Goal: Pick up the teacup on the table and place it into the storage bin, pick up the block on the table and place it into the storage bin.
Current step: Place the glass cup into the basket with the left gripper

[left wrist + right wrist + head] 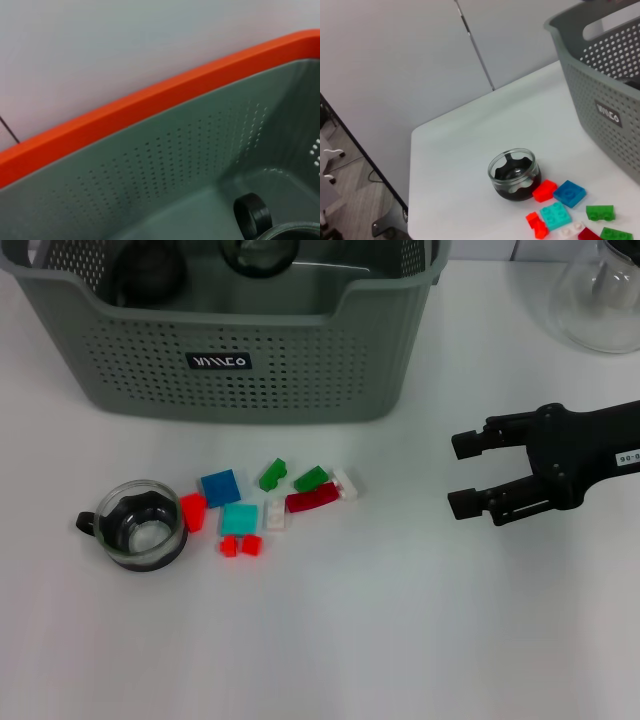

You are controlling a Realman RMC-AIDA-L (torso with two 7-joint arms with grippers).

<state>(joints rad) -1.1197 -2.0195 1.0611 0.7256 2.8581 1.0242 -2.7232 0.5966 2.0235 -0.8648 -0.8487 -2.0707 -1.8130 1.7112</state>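
Note:
A glass teacup with a dark inner part and a black handle stands on the white table, at the left; the right wrist view also shows this teacup. Right beside it lie several small blocks: a blue one, a teal one, a red one touching the cup, two green ones, a dark red one and white ones. The storage bin stands behind them. My right gripper hovers open to the right of the blocks, holding nothing. The left gripper is out of view.
A clear glass flask stands at the back right. In the left wrist view the bin's perforated inner wall fills the lower part of the picture, with a dark cup handle on its floor. The table edge lies beyond the teacup.

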